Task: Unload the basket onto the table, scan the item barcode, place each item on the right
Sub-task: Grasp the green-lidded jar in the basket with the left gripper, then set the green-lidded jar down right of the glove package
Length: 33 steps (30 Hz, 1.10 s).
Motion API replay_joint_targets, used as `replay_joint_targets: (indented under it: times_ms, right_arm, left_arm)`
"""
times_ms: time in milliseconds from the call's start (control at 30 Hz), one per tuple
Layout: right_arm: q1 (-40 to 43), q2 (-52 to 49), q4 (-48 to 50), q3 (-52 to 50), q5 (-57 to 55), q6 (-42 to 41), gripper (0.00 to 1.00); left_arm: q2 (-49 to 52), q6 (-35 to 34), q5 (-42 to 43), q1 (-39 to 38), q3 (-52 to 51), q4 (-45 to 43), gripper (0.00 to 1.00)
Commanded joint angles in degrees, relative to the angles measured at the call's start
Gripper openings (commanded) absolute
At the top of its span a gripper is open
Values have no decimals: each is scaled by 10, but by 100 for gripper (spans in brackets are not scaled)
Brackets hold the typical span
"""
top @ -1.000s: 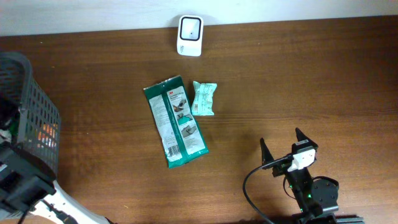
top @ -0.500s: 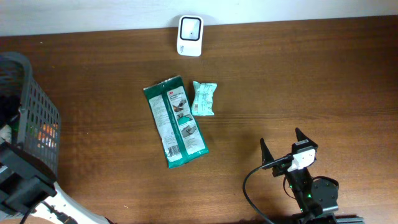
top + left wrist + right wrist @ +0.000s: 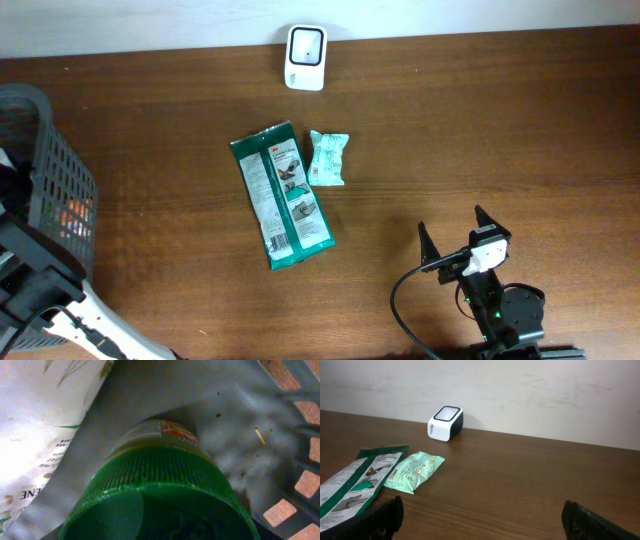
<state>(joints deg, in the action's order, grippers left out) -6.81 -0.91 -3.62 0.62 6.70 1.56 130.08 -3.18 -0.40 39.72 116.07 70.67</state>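
A jar with a ribbed green lid (image 3: 160, 475) and a red and yellow label stands in the dark basket (image 3: 55, 175), filling the lower half of the left wrist view. The lid sits right against the camera and hides my left gripper's fingers, so whether they grip it is unclear. The left arm (image 3: 35, 285) reaches into the basket at the table's left edge. The white barcode scanner (image 3: 305, 44) (image 3: 445, 423) stands at the back edge. My right gripper (image 3: 450, 222) (image 3: 482, 510) rests open and holds nothing at the front right.
A long green packet (image 3: 283, 195) (image 3: 360, 477) and a small mint pouch (image 3: 327, 158) (image 3: 415, 471) lie side by side mid-table. A white printed bag (image 3: 40, 435) lies beside the jar. The basket's lattice wall (image 3: 300, 420) rises to the right of the jar.
The left arm has shifted slightly at the basket. The packets, the scanner and the right arm have not moved.
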Motion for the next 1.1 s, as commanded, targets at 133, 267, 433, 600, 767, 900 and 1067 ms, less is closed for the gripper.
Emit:
replay_joint_targets:
  times_ms: [133, 267, 433, 600, 767, 900, 1067]
  right_arm:
    - [-3, 4, -3, -3, 1, -1, 98]
    - [-3, 4, -3, -3, 1, -1, 98]
    - [-3, 4, -3, -3, 1, -1, 98]
    - [-3, 4, -3, -3, 1, -1, 98]
    - [-3, 4, -3, -3, 1, -1, 98]
    - [-3, 4, -3, -3, 1, -1, 99]
    - [-3, 4, -3, -3, 1, -1, 98]
  left_arm:
    - [3, -26, -8, 2, 150, 107, 43]
    - [3, -37, 49, 1, 380, 231, 43]
    - [-65, -45, 157, -59, 569, 260, 44]
    - [-132, -45, 148, -289, 557, 260, 48]
    - [-124, -45, 52, -505, 319, 199, 49]
    - [-124, -50, 52, -632, 129, 47, 50]
    - [-124, -69, 50, -793, -56, -38, 52]
